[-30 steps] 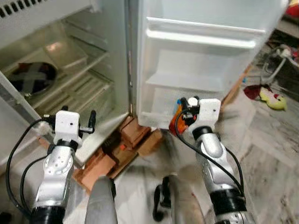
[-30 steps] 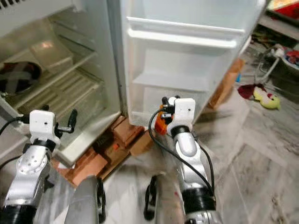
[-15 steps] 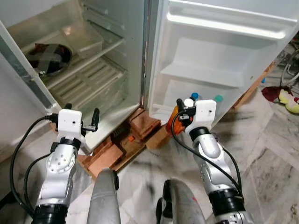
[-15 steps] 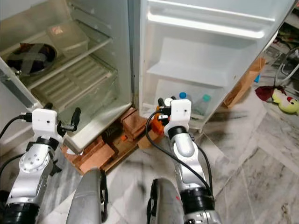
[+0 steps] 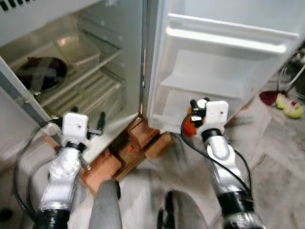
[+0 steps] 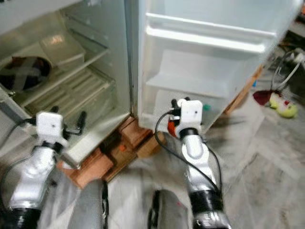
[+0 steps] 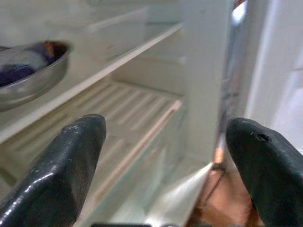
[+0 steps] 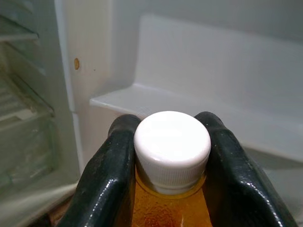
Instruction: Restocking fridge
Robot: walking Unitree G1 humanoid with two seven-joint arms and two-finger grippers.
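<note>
Now right hand (image 8: 171, 142) clamping neck of orange bottle (image 8: 168, 208), ribbed white cap (image 8: 172, 144) poking between black fingers (image 8: 106, 179), before smooth white door shelf (image 5: 205, 86). Left hand (image 7: 163, 156) hanging apart by fridge interior.

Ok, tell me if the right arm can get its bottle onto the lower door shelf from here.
Probably yes. The right pincer grips the orange bottle by its neck, directly facing the open door's lower shelf, with nothing visible between them.
</note>
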